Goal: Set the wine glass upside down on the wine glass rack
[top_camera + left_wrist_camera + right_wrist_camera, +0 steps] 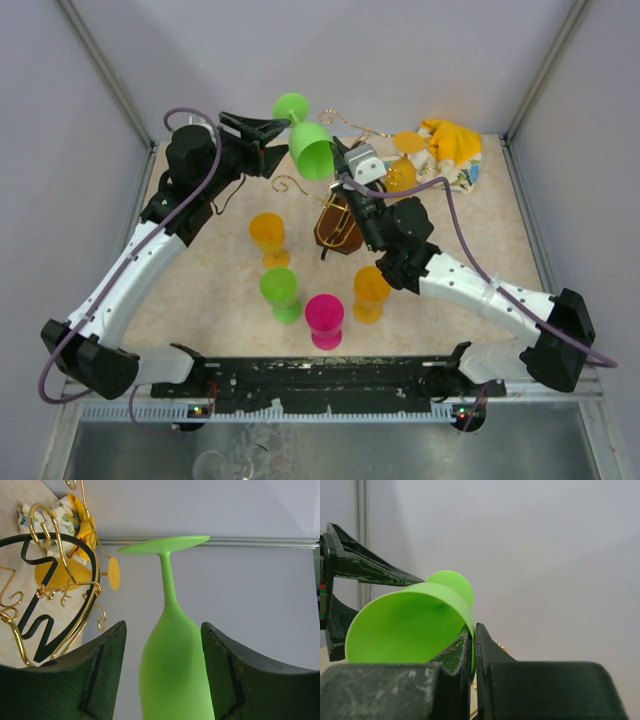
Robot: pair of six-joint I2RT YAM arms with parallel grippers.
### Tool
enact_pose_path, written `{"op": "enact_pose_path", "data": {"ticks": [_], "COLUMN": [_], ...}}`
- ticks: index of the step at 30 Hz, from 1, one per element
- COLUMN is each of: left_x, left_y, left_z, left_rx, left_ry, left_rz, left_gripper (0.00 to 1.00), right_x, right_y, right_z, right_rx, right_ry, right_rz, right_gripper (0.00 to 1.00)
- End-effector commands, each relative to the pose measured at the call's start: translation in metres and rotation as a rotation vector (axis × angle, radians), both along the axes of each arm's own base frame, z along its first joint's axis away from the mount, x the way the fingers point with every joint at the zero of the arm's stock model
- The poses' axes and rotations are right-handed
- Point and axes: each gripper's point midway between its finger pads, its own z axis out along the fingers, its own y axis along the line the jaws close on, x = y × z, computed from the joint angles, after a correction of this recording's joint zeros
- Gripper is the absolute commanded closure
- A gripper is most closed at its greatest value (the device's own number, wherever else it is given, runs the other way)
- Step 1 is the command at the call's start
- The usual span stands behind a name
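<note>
From above, the left hand and right hand meet over the far end of the worktop. The green wine glass is aloft between them, just beside the gold wine glass rack. Four other glasses stand nearer the bases.

The left wrist view shows its fingers spread wide just short of the bowl, with the foot uppermost.

In the right wrist view, the fingers pinch the bowl's rim.

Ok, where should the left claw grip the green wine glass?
Probably across the bowl of the green wine glass, side-on from the left: the open left claw is just short of it there, the right claw pinches the rim, and the stem must stay free for the rack.
</note>
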Motion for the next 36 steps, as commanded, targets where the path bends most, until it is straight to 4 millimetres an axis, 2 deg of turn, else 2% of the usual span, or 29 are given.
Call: {"op": "enact_pose_path", "data": {"ticks": [1,8,14,24,36], "left_x": [-0.005,-0.002,-0.001,0.002,0.003], "left_y": [0.008,0.014,0.014,0.013,0.014], "left_z": [0.013,0.012,0.011,0.001,0.009], "left_rx": [-0.046,-0.046,-0.054,-0.043,-0.031], "left_ry": [-0.034,-0.035,-0.042,-0.039,-0.089], "left_rz": [0.021,0.057,0.059,0.062,0.067], "left_gripper": [0.33,0.35,0.41,0.47,0.69], "right_x": [-0.014,-0.019,-0.023,-0.033,-0.028], "right_y": [0.002,0.017,0.022,0.032,0.027], "right_z": [0.025,0.016,0.010,0.008,-0.004], "right_rx": [0.077,0.051,0.034,0.020,-0.003], "right_ry": [-0.057,-0.046,-0.044,-0.048,-0.019], "right_rz": [0.014,0.022,0.005,0.062,0.014], "right_gripper": [1.00,1.00,1.00,1.00,1.00]}}
